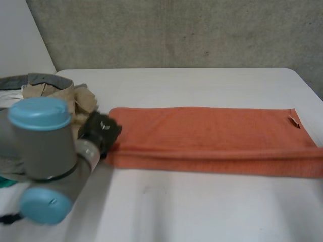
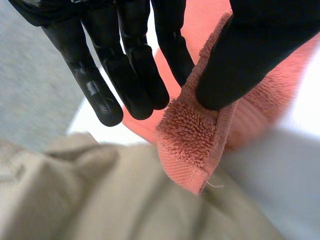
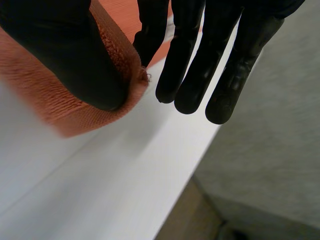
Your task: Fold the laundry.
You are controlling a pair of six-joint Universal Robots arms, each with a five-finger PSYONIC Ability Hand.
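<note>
2 towel [image 1: 212, 136] corners lie part-hidden in left hand [image 2: 135, 60] and right hand [image 3: 65, 50].

A white table [image 1: 202, 83] stands before a rough grey concrete wall [image 1: 176, 30]. A plain white panel [image 1: 20, 35] meets that wall at the far left.

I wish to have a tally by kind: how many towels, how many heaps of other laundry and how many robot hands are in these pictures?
orange towel: 1
laundry heap, mostly beige, pieces not countable: 1
robot hands, each pinching an end of the towel: 2 (left robot hand, right robot hand)
Total: 4
</note>
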